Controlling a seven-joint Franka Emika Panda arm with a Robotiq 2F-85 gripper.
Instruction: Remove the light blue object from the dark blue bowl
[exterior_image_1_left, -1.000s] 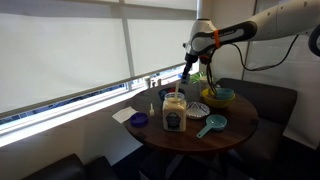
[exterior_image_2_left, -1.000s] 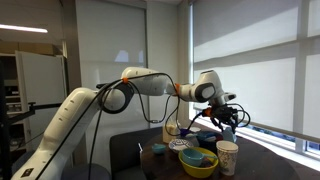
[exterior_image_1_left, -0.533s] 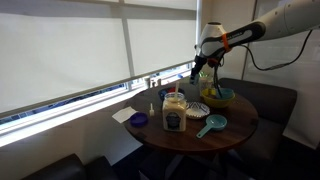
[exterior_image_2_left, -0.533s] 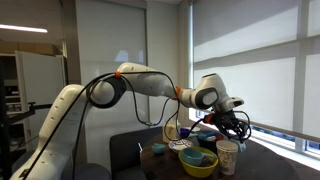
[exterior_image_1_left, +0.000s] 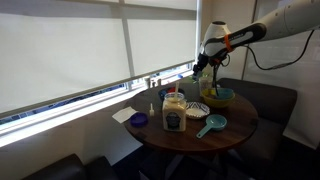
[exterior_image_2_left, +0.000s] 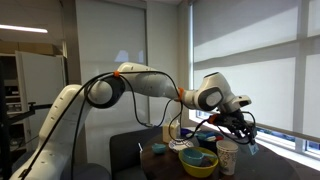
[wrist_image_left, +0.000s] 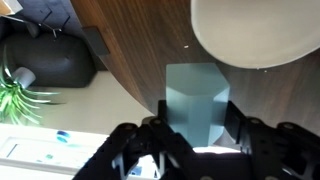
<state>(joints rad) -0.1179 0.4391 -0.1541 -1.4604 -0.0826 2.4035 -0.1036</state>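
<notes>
We see the gripper (wrist_image_left: 197, 138) clamping the light blue object (wrist_image_left: 195, 95) above the table's (wrist_image_left: 140, 40) edge, likely for set-down.

block (wrist_image_left: 196, 100) between fingers (wrist_image_left: 243, 130), over table (wrist_image_left: 145, 40) edge

Looks like an office lounge or break corner. Shown by tall windows (exterior_image_1_left: 70, 50) with pale roller blinds drawn most of the way down, seen in both exterior views. Also by a small round wooden tabletop (exterior_image_1_left: 235, 128) ringed with dark upholstered seats (exterior_image_1_left: 272, 100). Behind, in an exterior view, a glass partition (exterior_image_2_left: 110, 60) giving onto a dim corridor with a strip ceiling light (exterior_image_2_left: 25, 28). On the tabletop, break-room clutter: a paper cup (exterior_image_2_left: 227, 158), a yellow-rimmed bowl (exterior_image_2_left: 199, 165), a dark-labelled jar (exterior_image_1_left: 174, 116). In the wrist view, a green leafy plant (wrist_image_left: 18, 100) beside a dark seat.
</notes>
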